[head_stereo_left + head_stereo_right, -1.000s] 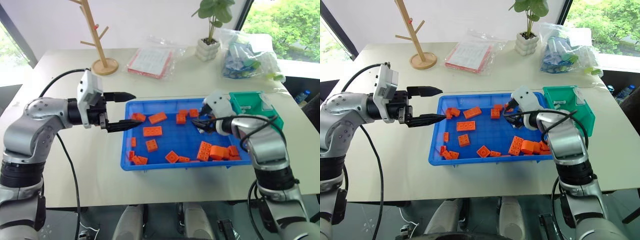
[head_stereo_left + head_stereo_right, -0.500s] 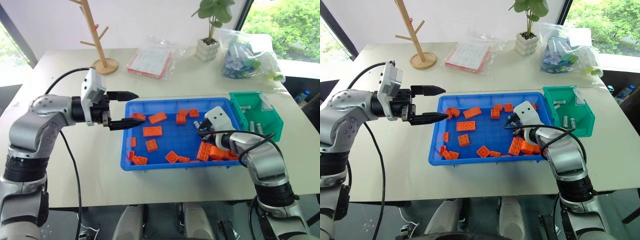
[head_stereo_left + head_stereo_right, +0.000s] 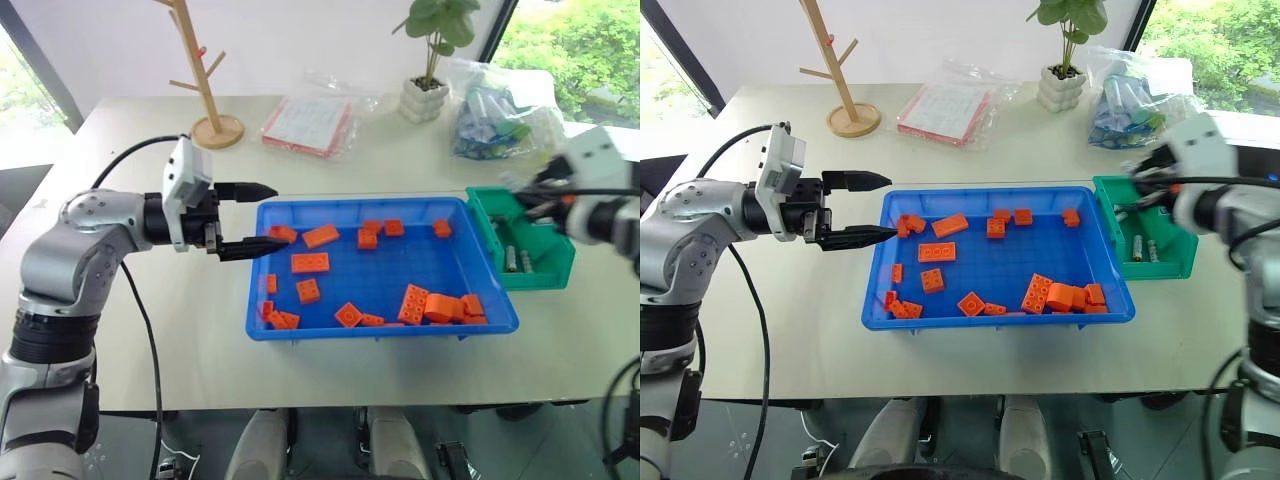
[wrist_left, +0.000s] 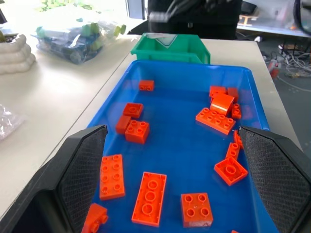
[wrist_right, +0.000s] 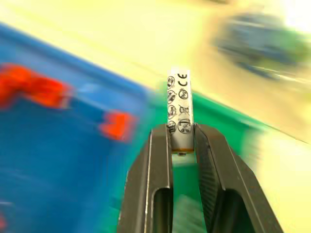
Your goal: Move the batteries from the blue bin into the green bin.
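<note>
In the right wrist view my right gripper (image 5: 183, 130) is shut on a small silver-white battery (image 5: 179, 109) that stands up between its fingers. From the head the right gripper (image 3: 527, 193) hangs above the green bin (image 3: 548, 272), at the blue bin's (image 3: 372, 278) right end. Several batteries (image 3: 517, 261) lie inside the green bin. My left gripper (image 3: 283, 214) is open and empty, level, at the blue bin's left rim. Between its fingers the left wrist view looks along the blue bin (image 4: 180, 131) to the green bin (image 4: 170, 48).
Several orange bricks (image 3: 308, 262) lie scattered in the blue bin. At the back of the table stand a wooden branch stand (image 3: 218, 128), a flat plastic packet (image 3: 310, 122), a potted plant (image 3: 420, 100) and a clear bag of items (image 3: 490, 115).
My right gripper shut on a battery low in the blue bin, then rose and swung right to above the green bin. The left arm stayed put.
</note>
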Available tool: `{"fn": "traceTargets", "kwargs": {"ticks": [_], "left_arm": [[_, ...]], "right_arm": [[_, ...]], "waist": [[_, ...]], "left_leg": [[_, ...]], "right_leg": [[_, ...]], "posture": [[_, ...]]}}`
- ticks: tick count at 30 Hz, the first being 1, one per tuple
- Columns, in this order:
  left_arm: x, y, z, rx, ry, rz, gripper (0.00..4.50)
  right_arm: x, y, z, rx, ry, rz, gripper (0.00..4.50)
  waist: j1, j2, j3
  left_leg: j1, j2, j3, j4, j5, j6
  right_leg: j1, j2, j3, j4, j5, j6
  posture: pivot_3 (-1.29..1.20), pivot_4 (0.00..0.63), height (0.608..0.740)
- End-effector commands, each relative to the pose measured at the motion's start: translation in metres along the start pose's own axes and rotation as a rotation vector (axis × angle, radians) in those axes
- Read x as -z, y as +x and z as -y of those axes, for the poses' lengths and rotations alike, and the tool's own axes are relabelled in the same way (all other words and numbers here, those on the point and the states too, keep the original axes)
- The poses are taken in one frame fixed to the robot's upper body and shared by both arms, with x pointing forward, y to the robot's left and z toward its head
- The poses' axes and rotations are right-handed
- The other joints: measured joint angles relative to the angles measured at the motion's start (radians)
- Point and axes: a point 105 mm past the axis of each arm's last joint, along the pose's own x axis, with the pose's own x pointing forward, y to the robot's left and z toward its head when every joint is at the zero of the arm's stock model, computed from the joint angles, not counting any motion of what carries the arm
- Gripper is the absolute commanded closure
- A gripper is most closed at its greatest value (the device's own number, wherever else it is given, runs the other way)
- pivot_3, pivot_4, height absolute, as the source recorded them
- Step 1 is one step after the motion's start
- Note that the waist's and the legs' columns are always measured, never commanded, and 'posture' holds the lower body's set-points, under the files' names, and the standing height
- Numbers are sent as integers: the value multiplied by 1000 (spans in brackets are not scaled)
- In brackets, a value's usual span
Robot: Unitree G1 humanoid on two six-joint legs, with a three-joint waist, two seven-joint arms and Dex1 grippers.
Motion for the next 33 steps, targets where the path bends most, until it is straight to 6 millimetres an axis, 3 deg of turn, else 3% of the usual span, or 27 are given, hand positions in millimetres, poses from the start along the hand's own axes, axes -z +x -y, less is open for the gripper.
{"fn": "traceTargets", "kwargs": {"ticks": [1, 2, 3, 4, 8, 12, 19, 22, 25, 33], "left_arm": [[-6, 1, 1, 15, 34, 16, 0], [-6, 2, 1, 20, 33, 17, 0], [-6, 3, 1, 23, 32, 18, 0], [-6, 4, 1, 29, 33, 19, 0], [-7, 8, -1, 50, 34, 22, 0], [-6, 10, -3, 63, 31, 25, 0], [1, 11, -5, 86, 18, 15, 0], [3, 7, -9, 84, 19, 3, 0], [4, 0, -10, 81, 13, -18, 0], [11, -30, -9, 45, -25, -98, 0]], "right_arm": [[8, -6, 7, -7, 51, 17, 4197], [10, -6, 6, -15, 78, 22, 4197], [12, -5, 5, -18, 94, 25, 3322], [12, -4, 4, -21, 106, 39, 3010], [11, -6, 11, -3, 121, 80, 1010], [17, -18, 18, -1, 89, 54, 1010], [18, -61, -5, -244, -56, 85, 1010], [33, -81, -19, -382, -132, 63, 1010], [58, -95, -14, -430, -149, 2, 1010], [78, -99, -1, -399, -145, 17, 1010]], "waist": [[-2, 0, 0], [-4, 0, 0], [-6, 0, 0], [-7, 0, 0], [0, 0, 0], [6, 0, 0], [2, 0, 0], [3, 0, 0], [2, 0, 0], [3, 0, 0]], "left_leg": [[0, 0, 0, 0, 0, 0], [1, 1, 1, 0, 0, 0], [1, 1, 2, 0, 0, 0], [1, 1, 3, 0, 0, 0], [1, 1, 4, 1, 0, 0], [0, 1, 4, 1, 0, 1], [0, 1, 4, 1, -1, 2], [1, 2, 4, 1, -1, 2], [1, 2, 4, 1, -1, 2], [2, 4, 4, 1, -1, 2]], "right_leg": [[0, 0, 0, 0, 0, 0], [0, 0, 1, 0, 0, 0], [0, 0, 1, 0, 0, 0], [0, 0, 1, 0, 0, 0], [0, 0, 1, 0, 0, 0], [0, 0, 1, -1, 0, 0], [1, 0, 1, -1, 0, 1], [1, 1, 1, -2, -1, 1], [3, 1, 1, -4, -1, 3], [5, 1, 1, -11, -2, 0]], "posture": [[0, 150, 692], [0, 150, 692], [0, 150, 692], [0, 150, 692], [0, 150, 692], [0, 150, 692], [0, 150, 692], [0, 150, 692], [0, 150, 692], [0, 150, 692]]}}
